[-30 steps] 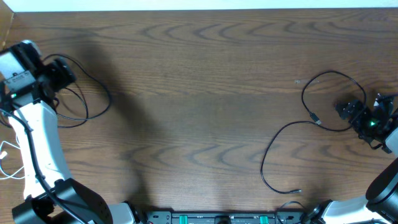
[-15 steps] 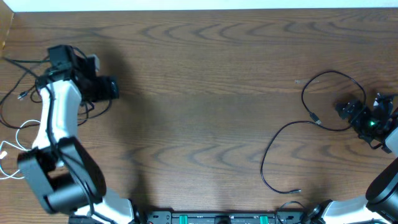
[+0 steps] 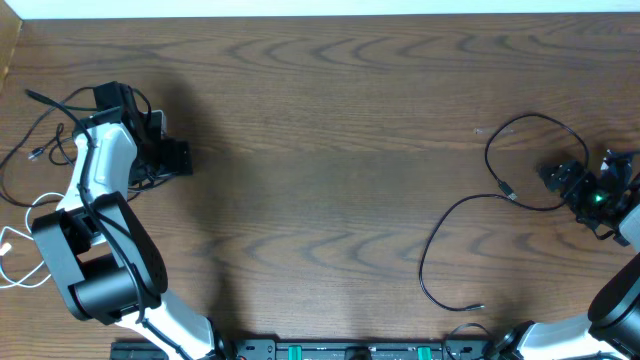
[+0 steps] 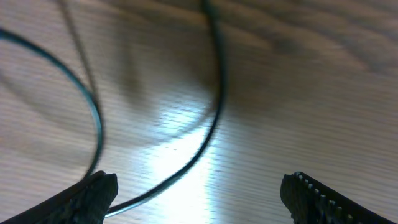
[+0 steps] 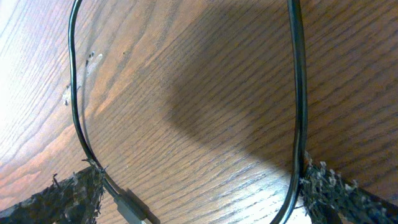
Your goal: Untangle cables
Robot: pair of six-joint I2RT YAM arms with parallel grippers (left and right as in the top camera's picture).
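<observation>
Left gripper (image 4: 199, 186) open; right gripper (image 5: 202, 180) open

Dark brown wood-grain worktop (image 3: 330, 150), smooth, with a soft sheen under the light. Thin black cables (image 5: 297, 93) in a smooth, slightly glossy plastic sheath. Black fingers (image 5: 71, 194) matt and rough, frayed at the edges; arm shell (image 3: 95, 170) of smooth white plastic.

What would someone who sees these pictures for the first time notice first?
The eye goes first to the long black cable that curls in open loops on the right of the wooden table, up to the open right gripper. At the far left, a bundle of black cables and a white cable lies beside the left gripper, which is also open and holds nothing.
</observation>
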